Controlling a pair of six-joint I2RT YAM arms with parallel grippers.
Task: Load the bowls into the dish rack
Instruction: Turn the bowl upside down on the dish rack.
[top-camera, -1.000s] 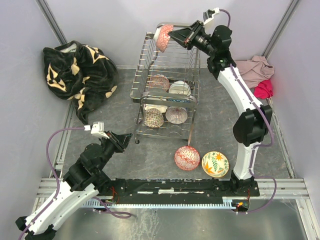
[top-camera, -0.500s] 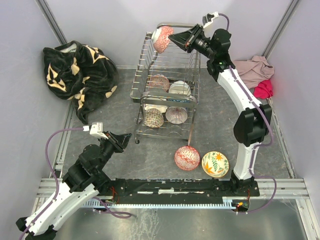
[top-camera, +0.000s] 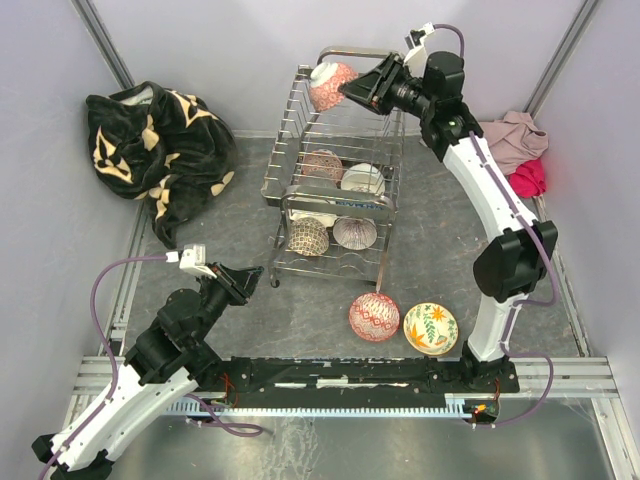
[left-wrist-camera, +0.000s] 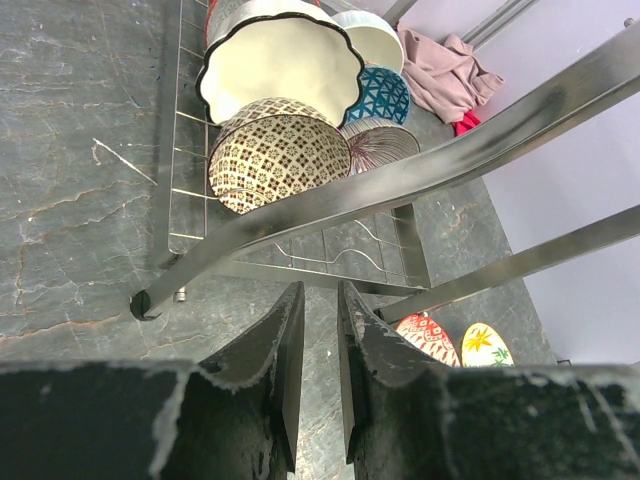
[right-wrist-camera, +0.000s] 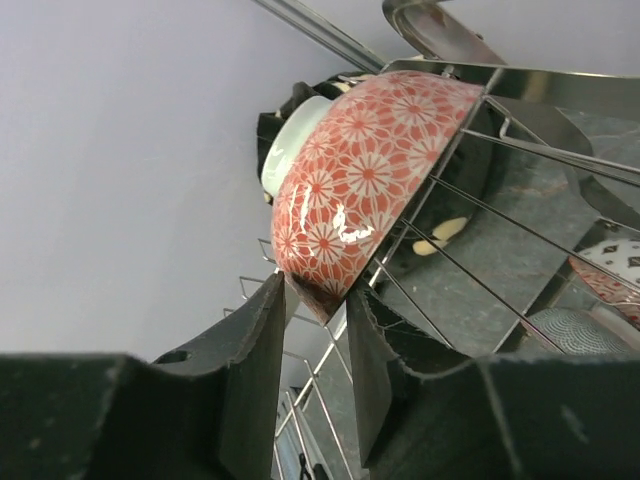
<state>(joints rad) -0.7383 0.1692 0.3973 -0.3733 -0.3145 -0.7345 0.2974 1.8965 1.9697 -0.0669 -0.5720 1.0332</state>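
Observation:
The chrome wire dish rack stands mid-table. A red bowl with white flowers leans on edge at the far end of its top tier. My right gripper is at that bowl. In the right wrist view the bowl rests on the rack's wires, and its rim sits in the gap of the gripper, whose jaws stand parted. Several bowls fill the lower tier. A red patterned bowl and a yellow floral bowl lie on the table. My left gripper hovers near the rack's front, narrowly open and holding nothing.
A black-and-cream blanket is heaped at the back left. Pink and red cloths lie at the back right. Grey walls close in the table on three sides. The rack's handle bar crosses just in front of the left wrist.
My right gripper's jaws have parted from the red bowl's rim, and the arm has dropped slightly. The left arm has not moved.

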